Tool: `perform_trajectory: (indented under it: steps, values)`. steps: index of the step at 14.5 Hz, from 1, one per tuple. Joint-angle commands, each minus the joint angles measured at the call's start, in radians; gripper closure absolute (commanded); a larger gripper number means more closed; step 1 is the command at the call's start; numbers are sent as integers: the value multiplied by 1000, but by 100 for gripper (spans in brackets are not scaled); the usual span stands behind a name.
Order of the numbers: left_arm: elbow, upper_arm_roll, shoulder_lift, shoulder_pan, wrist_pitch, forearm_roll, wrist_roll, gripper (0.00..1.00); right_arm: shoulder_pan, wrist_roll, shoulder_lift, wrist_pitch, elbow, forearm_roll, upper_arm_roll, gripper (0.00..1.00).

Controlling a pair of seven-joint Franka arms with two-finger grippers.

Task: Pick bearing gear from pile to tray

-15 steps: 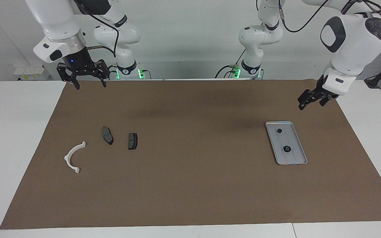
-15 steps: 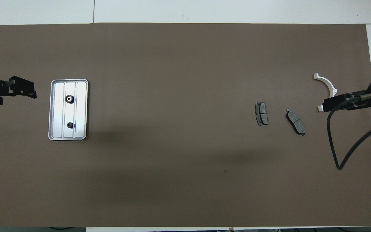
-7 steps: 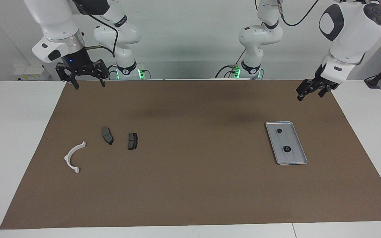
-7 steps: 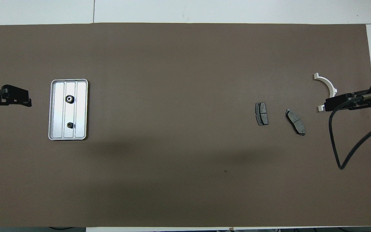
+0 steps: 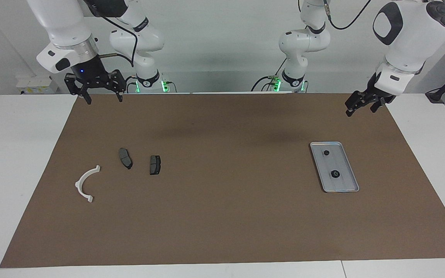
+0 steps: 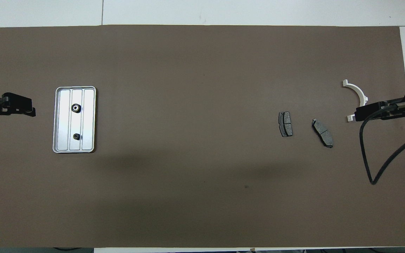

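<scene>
The silver-grey tray (image 5: pixel 343 183) lies toward the left arm's end of the table, with two small black round pieces (image 5: pixel 326 153) (image 5: pixel 335 174) in it. It also shows in the overhead view (image 6: pixel 89 119) with both pieces (image 6: pixel 76 108) (image 6: pixel 76 136). The pile toward the right arm's end holds a white half-ring bracket (image 5: pixel 86 183) (image 6: pixel 358 93) and two dark grey pads (image 5: pixel 125 158) (image 5: pixel 155 165). My left gripper (image 5: pixel 360 110) (image 6: pixel 26 107) hangs open and empty over the mat's edge, beside the tray. My right gripper (image 5: pixel 105 101) (image 6: pixel 355 116) is open and empty, raised over the mat's end beside the white bracket.
A brown mat (image 5: pixel 222 216) covers most of the white table. A black cable (image 6: pixel 367 158) loops down from the right arm over the mat near the bracket.
My left gripper has risen and drawn back from the tray toward the robots and the mat's edge. The right gripper has barely moved. The parts lie as before.
</scene>
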Motion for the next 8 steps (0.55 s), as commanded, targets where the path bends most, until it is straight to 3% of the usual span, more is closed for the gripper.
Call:
perform_trajectory:
  steps: [1, 8]
  values:
    - [35, 13, 9, -19, -15, -2, 11, 0, -7, 17, -7, -14, 4, 27, -1, 0]
    - [61, 12, 10, -19, -42, -2, 9, 0, -7, 15, -7, -15, 4, 27, -1, 0]
